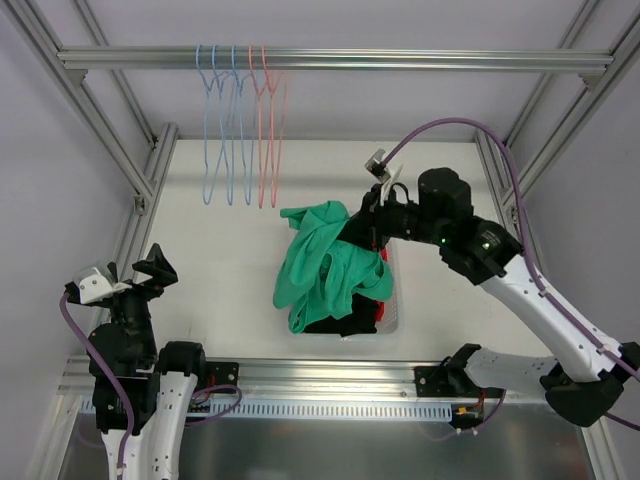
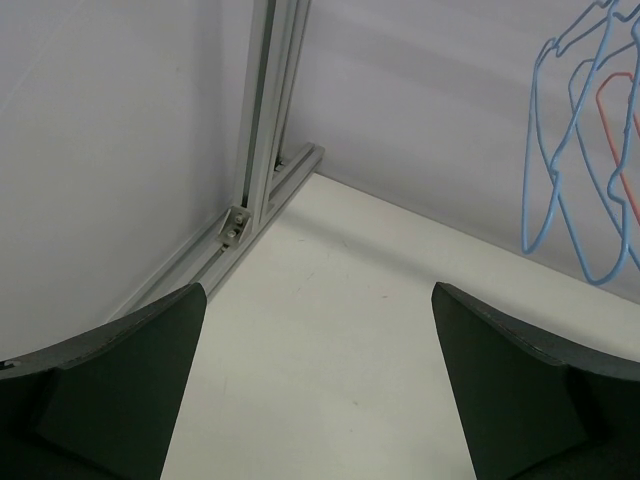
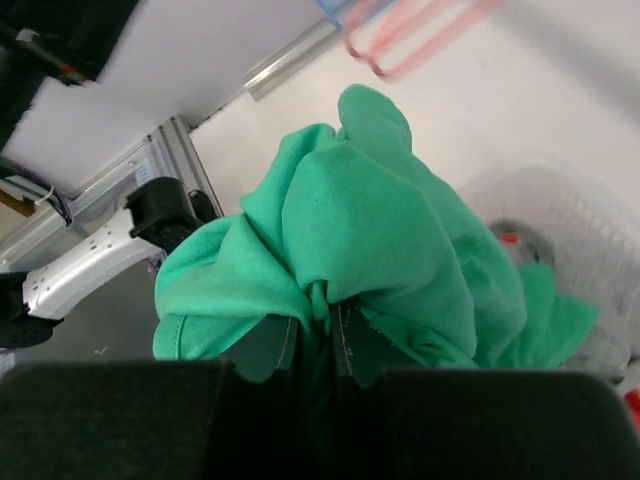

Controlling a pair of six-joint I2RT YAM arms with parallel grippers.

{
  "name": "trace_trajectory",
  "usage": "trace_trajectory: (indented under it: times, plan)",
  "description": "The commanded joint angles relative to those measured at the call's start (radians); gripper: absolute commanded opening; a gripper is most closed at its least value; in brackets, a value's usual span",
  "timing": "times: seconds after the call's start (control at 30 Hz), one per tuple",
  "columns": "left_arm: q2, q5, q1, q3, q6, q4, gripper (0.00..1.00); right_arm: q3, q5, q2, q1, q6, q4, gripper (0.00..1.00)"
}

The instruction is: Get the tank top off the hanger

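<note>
A green tank top (image 1: 325, 265) hangs bunched from my right gripper (image 1: 362, 226), which is shut on a pinch of its fabric above the white basket (image 1: 392, 312). In the right wrist view the cloth (image 3: 380, 220) drapes over both sides of the closed fingers of the gripper (image 3: 320, 335). No hanger shows inside the garment. My left gripper (image 1: 130, 272) is open and empty at the near left, high over the bare table (image 2: 320, 390). Several empty blue and pink hangers (image 1: 240, 130) hang on the top rail.
The basket holds dark and red clothes (image 1: 348, 322) under the tank top; its rim shows in the right wrist view (image 3: 560, 200). Aluminium frame posts (image 2: 265, 150) stand at the far left corner. The blue hangers (image 2: 570, 150) hang to the left gripper's right.
</note>
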Motion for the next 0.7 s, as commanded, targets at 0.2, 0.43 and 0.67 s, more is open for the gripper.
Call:
trace_trajectory:
  times: [0.2,0.43,0.67]
  plan:
    - [-0.132,-0.003,-0.011,0.001,-0.002,0.040,0.99,-0.469,0.145,0.017,-0.092,0.159,0.312,0.00]
    - [-0.117,0.020,-0.009,0.019,0.004,0.037,0.99,-0.658,0.398,0.233,-0.063,0.180,0.336,0.00]
    - [-0.067,0.081,-0.011,0.053,0.009,0.035,0.99,-0.678,0.446,0.260,-0.011,0.200,0.375,0.02]
